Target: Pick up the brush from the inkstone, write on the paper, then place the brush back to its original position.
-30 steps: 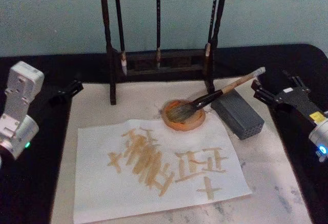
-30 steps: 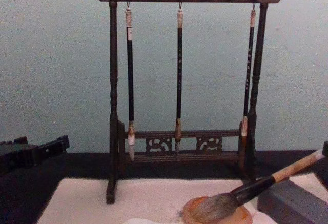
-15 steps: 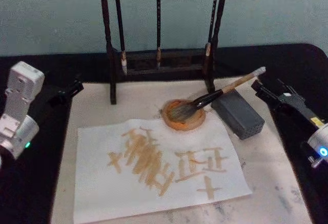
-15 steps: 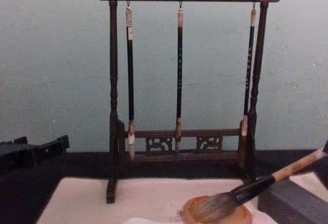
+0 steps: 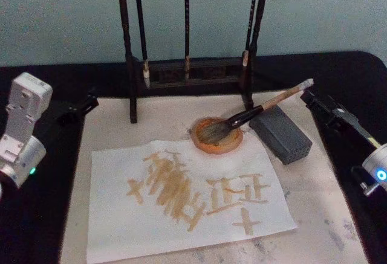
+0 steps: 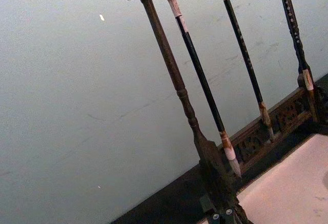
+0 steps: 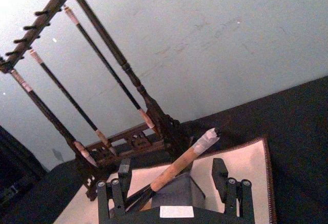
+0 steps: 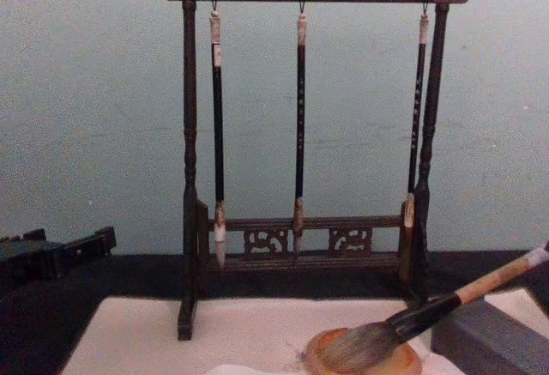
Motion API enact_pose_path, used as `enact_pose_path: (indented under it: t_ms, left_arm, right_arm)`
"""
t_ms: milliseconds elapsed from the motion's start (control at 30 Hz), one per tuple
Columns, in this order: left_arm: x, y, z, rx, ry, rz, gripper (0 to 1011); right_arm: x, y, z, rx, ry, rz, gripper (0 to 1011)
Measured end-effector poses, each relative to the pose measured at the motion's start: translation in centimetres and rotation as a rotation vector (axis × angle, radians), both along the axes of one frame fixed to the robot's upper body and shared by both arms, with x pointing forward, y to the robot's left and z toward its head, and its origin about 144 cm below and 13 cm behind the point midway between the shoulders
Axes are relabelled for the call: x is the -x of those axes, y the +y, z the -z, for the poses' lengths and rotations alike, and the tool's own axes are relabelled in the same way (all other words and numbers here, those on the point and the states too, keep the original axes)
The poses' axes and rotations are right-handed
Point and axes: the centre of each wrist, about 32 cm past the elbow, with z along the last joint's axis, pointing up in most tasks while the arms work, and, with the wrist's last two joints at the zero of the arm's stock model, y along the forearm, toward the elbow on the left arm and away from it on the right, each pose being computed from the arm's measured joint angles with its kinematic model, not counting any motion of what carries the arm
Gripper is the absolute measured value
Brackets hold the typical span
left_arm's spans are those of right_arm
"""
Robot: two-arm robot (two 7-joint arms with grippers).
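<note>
The brush (image 5: 254, 112) lies with its bushy head in the round orange-brown inkstone (image 5: 208, 143) and its tan handle propped on a grey block (image 5: 281, 132). The chest view shows the brush (image 8: 403, 323) slanting up to the right from the inkstone (image 8: 364, 365). In front lies the paper (image 5: 121, 215), white with brown strokes. My right gripper (image 5: 311, 99) hovers open just right of the handle's end, touching nothing. In the right wrist view, the brush (image 7: 184, 157) lies ahead between the spread fingers of that gripper (image 7: 171, 166). My left gripper (image 5: 75, 110) is parked open at the table's left.
A dark wooden stand (image 5: 187, 74) with three thin hanging brushes (image 8: 300, 135) rises behind the inkstone. A white felt mat (image 5: 314, 215) covers the black table. The grey block (image 8: 489, 341) sits between the inkstone and my right gripper.
My right gripper has turned and lowered a little, staying close to the end of the brush handle. The brush, the inkstone and the left arm have not moved.
</note>
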Motion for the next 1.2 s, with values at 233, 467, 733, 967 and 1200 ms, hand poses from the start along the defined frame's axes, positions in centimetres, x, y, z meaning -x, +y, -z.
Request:
enact_pose_path:
  t_ms: [233,467,733,967,1200]
  left_arm:
    - [0.0,0.0,0.0,0.000,0.000,0.000,1000]
    - [0.0,0.0,0.0,0.000,0.000,0.000,1002]
    - [0.0,0.0,0.0,0.000,0.000,0.000,1002]
    - [0.0,0.0,0.0,0.000,0.000,0.000,1002]
    - [0.0,0.0,0.0,0.000,0.000,0.000,1002]
  right_arm:
    - [-1.0,-0.2,0.5,-0.022,0.029,0.010,1008]
    - [-1.9,-0.3,0.7,-0.014,0.054,0.020,1008]
    - [-3.1,-0.4,0.9,-0.017,0.066,0.023,1008]
    - [-4.2,-0.1,1.2,-0.024,0.068,0.009,1008]
    - [-5.2,0.3,1.4,-0.029,0.064,-0.010,1008]
